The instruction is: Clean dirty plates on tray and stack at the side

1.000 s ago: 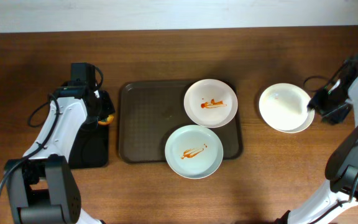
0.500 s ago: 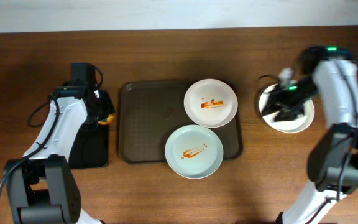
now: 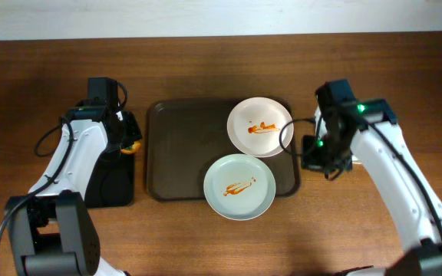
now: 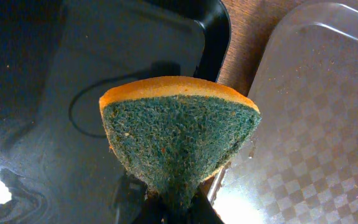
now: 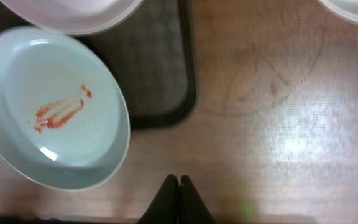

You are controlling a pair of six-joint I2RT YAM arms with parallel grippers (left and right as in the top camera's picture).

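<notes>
While the left gripper (image 4: 168, 210) is pinching the green-faced sponge (image 4: 179, 140) above the black tray (image 4: 55, 74), presumably ready for scrubbing, the right gripper (image 5: 179, 198) is hovering closed and empty beside the brown tray (image 3: 183, 146), where the far plate (image 3: 260, 126) and the near plate (image 3: 239, 186) are lying, white and streaked orange-red.

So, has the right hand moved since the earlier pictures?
Yes. In the overhead view the right hand moved left, from the far right of the picture to just beside the right rim of the tray.
</notes>
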